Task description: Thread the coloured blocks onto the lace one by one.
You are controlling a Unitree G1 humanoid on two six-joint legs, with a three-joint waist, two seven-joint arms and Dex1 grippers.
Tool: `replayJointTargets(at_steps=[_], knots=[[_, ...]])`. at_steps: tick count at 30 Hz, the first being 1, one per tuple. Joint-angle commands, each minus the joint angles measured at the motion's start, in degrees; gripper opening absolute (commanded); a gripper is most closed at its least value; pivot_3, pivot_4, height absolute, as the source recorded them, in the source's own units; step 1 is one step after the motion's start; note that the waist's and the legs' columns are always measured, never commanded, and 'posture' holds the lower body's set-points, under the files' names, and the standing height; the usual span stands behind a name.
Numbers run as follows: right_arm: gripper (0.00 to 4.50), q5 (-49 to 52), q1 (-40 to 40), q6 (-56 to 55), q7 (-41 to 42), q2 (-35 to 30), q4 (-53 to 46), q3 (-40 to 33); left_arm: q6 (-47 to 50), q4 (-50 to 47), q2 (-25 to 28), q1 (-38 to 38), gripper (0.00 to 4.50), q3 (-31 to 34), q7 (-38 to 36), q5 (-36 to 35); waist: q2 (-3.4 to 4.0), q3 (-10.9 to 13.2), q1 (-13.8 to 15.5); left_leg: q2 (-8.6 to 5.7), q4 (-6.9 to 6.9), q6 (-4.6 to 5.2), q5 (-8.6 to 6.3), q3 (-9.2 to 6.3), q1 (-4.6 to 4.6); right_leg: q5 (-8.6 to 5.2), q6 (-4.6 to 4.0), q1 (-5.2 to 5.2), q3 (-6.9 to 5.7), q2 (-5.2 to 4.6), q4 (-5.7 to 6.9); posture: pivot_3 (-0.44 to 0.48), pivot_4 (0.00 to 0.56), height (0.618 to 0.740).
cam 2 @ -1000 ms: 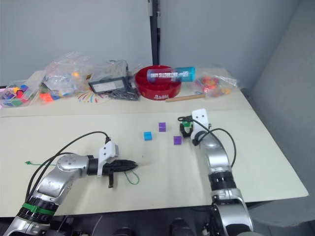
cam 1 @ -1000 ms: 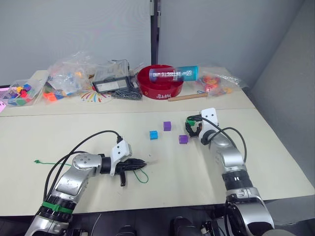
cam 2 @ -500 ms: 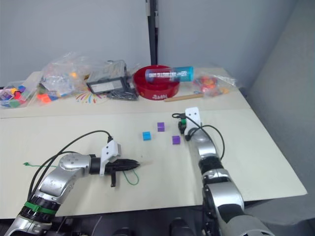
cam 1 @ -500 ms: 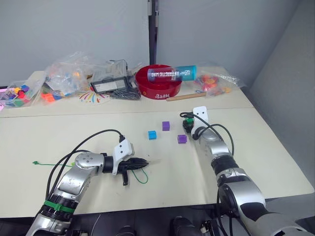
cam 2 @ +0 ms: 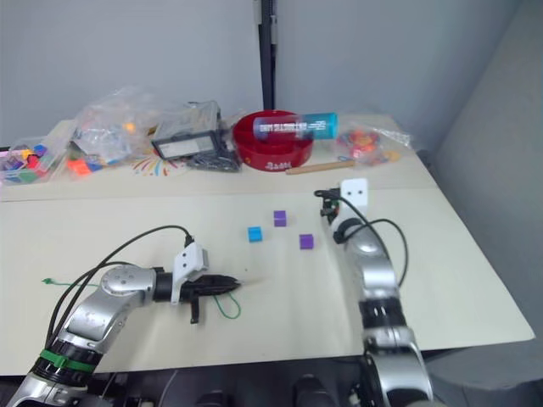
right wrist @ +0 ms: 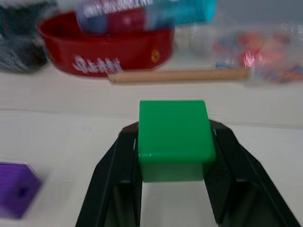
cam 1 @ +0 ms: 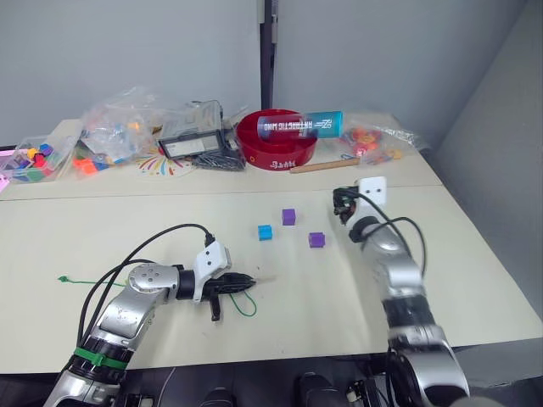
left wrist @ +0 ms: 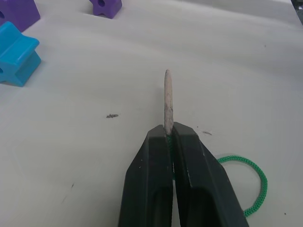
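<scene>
Left pincer (left wrist: 169,142) clamps the lace (left wrist: 167,101), tip aimed right over bare table (right pincer (right wrist: 173,142) grips green block (right wrist: 173,137))

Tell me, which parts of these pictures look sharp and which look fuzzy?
In the right wrist view the green block between the black fingers is fairly sharp, while the red bowl and wooden stick behind are blurred. In the left wrist view the lace tip is crisp; the purple block farther off is softer.
</scene>
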Motion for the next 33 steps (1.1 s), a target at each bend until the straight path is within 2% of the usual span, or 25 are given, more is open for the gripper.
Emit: replayJointTargets(at_steps=[1,5,8,13,21,24,26,31,33], knots=[[1.19,4.3,8.8,12.1,0.1,-0.2,-25.7,3.7,-0.7,-1.0,0.4,-0.5,0.0,0.8,-0.5,-0.8,0.01,0.0,0.2,-0.01,-0.02,0.0,0.0,-0.02,-0.01,0.0,0.0,-0.01,0.0,-0.01,0.02,0.0,0.15,0.731],[1.19,7.0,19.6,21.3,0.4,-0.9,-43.5,11.4,-1.1,-0.1,0.4,-1.2,0.0,0.8,-1.0,-0.8,0.01,0.0,0.0,0.0,-0.04,0.01,-0.01,-0.05,0.03,-0.01,0.01,0.01,-0.03,0.03,-0.02,0.0,0.15,0.731],[1.19,6.5,26.9,23.9,0.2,-1.9,-47.6,15.9,-1.2,0.4,0.4,-1.5,0.0,0.7,-1.2,-0.7,-0.01,0.0,0.1,-0.03,0.01,0.0,0.0,-0.01,0.14,-0.02,0.02,0.15,-0.02,0.01,-0.06,0.0,0.15,0.731],[1.19,3.6,35.4,20.8,0.0,-2.9,-42.3,19.2,-1.5,0.0,0.7,-1.2,0.0,0.5,-1.6,-0.5,-0.04,0.0,0.2,-0.04,0.03,-0.04,0.03,0.02,0.17,-0.02,0.04,0.21,-0.02,0.02,-0.17,0.0,0.15,0.731],[1.19,3.2,35.0,20.3,3.5,-2.7,-32.0,21.2,-1.8,0.0,1.2,-1.0,0.0,0.6,-2.2,-0.4,-0.21,-0.1,-0.1,0.0,0.03,-0.04,0.03,0.01,0.26,-0.02,0.05,0.29,0.02,0.12,-0.14,0.0,0.15,0.731],[1.19,2.6,34.7,19.6,4.1,-2.7,-30.1,21.5,-1.8,-0.2,1.4,-0.9,0.0,0.6,-2.4,-0.4,-0.29,-0.1,-0.2,0.04,0.03,-0.04,0.03,0.01,0.27,-0.18,0.33,0.44,0.05,0.18,-0.14,0.0,0.15,0.731],[2.24,3.3,34.9,18.0,5.7,-3.4,-30.7,20.3,-1.5,-0.5,1.6,-0.9,0.0,0.8,-2.3,-0.5,-0.29,-0.1,-0.2,0.07,0.03,-0.04,0.03,0.01,0.37,-0.21,0.37,0.59,0.05,0.22,-0.14,0.0,0.15,0.731],[4.0,6.8,33.7,15.3,13.0,-8.8,-36.6,15.1,-1.0,-1.2,2.0,-0.7,0.0,1.3,-2.0,-0.7,-0.27,-0.1,0.1,0.08,0.03,-0.04,0.03,0.0,0.84,-0.22,0.4,0.85,0.04,0.2,-0.27,0.0,0.15,0.731],[4.48,9.5,32.4,14.8,18.5,-13.0,-38.2,12.7,-0.8,-1.3,2.2,-0.7,0.0,1.4,-1.8,-0.7,-0.28,-0.1,0.3,0.06,0.03,-0.04,0.03,0.02,0.8,-0.21,0.42,0.86,0.04,0.16,-0.36,0.0,0.15,0.731]])
